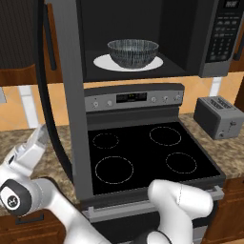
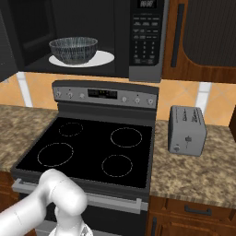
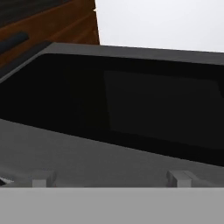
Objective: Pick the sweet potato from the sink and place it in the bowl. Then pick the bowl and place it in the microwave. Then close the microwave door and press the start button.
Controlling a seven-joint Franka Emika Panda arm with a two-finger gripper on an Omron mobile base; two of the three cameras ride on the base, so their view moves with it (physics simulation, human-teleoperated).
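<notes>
The bowl point(image 1: 133, 52) sits inside the microwave point(image 2: 146, 39); door point(image 1: 70, 95) open at left; gripper point(image 3: 111, 179) spread, empty; next, swing it shut.

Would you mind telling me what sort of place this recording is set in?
A rendered home kitchen, it seems: a black four-ring stove under an over-range microwave, a grey toaster on a speckled stone counter, and wooden cabinets.

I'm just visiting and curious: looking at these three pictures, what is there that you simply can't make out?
- Whether the sweet potato lies in the bowl: its wall hides the inside in both base views.
- The microwave button labels: too small in both base views.
- The microwave door: cut off by the top edge in the left base view.
- The pincer: just two tips at the bottom of the hand view.
</notes>
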